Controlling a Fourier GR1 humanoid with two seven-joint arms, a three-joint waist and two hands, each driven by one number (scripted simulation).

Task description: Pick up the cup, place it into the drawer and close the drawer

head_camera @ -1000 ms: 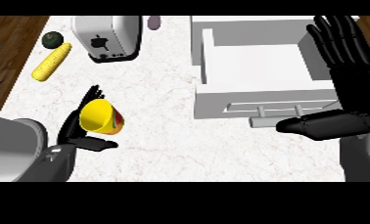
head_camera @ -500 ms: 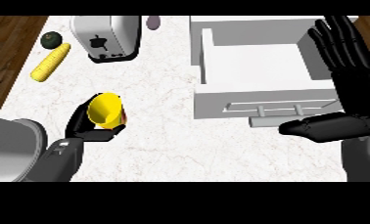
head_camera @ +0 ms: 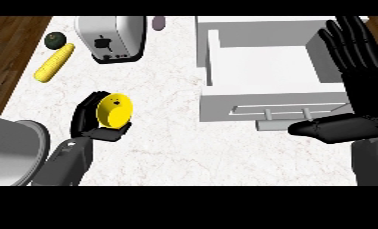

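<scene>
Left hand (head_camera: 90,123): fingers and thumb curled round the yellow cup (head_camera: 114,110), at the near-left part of the bench (head_camera: 170,80), well apart from the open drawer (head_camera: 273,105). Right hand (head_camera: 353,53): open, fingers straight, resting at the drawer's right side. Toaster (head_camera: 111,38): far edge. Yellow cob (head_camera: 54,63), dark green fruit (head_camera: 55,39): far left.
</scene>
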